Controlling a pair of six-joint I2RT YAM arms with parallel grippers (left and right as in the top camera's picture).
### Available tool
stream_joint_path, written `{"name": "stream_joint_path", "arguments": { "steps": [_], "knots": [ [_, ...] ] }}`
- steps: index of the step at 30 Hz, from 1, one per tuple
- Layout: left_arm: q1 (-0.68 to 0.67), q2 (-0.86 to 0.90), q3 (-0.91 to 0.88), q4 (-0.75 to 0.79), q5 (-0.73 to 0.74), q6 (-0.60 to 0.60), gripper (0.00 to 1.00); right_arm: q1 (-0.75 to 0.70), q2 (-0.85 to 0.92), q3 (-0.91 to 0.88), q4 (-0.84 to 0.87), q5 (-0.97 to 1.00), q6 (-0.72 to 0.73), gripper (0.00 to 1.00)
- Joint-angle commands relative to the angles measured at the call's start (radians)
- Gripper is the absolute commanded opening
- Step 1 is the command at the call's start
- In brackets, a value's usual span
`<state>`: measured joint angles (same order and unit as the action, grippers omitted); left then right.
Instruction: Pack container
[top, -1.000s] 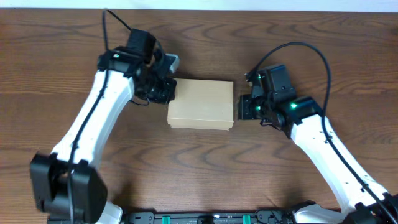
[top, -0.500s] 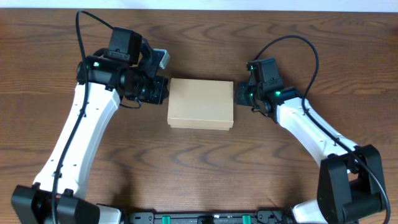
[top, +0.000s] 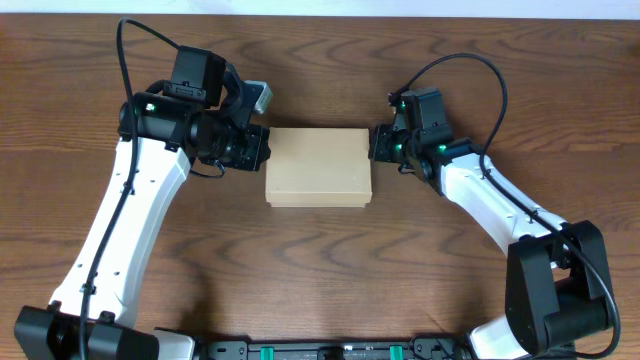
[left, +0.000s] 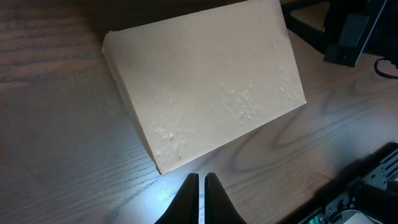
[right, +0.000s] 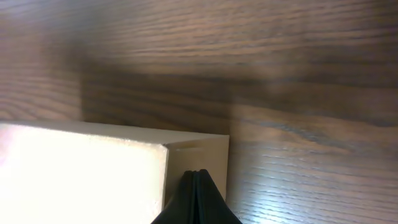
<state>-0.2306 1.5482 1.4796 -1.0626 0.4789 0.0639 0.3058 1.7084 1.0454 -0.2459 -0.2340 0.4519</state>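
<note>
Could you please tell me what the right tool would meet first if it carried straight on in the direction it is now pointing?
The cardboard box: the shut right tool points at its near end wall, close to a corner. Whether it already touches is unclear.

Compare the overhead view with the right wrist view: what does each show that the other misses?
Overhead only: the whole closed container, with the left gripper at its left end and both arms reaching in. Right wrist only: a close look at the right gripper, shut, its tip at the container's end wall near a corner. Both: the container, the right gripper and the wooden table.
</note>
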Motion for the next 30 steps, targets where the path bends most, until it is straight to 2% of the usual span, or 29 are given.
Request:
{"name": "stream_joint_path", "arguments": {
  "steps": [1, 6, 11, 16, 20, 25, 30],
  "knots": [
    [0.003, -0.015, 0.002, -0.004, -0.01, 0.019, 0.06, -0.004, 0.012, 0.0, 0.001, -0.043, -0.027, 0.01],
    [0.01, -0.027, 0.002, -0.012, -0.019, 0.019, 0.06, -0.024, 0.0, 0.002, -0.027, -0.034, -0.026, 0.01],
    [0.053, -0.127, 0.002, -0.054, -0.042, 0.028, 0.06, -0.043, -0.122, 0.014, -0.156, -0.032, -0.043, 0.01],
    [0.074, -0.289, 0.0, -0.143, -0.042, 0.084, 0.06, -0.018, -0.394, 0.014, -0.393, 0.074, -0.064, 0.01],
    [0.073, -0.432, -0.053, -0.156, -0.037, 0.086, 0.06, 0.057, -0.632, 0.006, -0.585, 0.19, -0.064, 0.01],
    [0.073, -0.636, -0.238, -0.12, 0.039, 0.085, 0.06, 0.192, -0.913, -0.065, -0.714, 0.246, -0.054, 0.01],
    [0.073, -0.827, -0.45, -0.1, 0.072, 0.042, 0.06, 0.266, -1.2, -0.201, -0.783, 0.246, 0.047, 0.02]
  ]
}}
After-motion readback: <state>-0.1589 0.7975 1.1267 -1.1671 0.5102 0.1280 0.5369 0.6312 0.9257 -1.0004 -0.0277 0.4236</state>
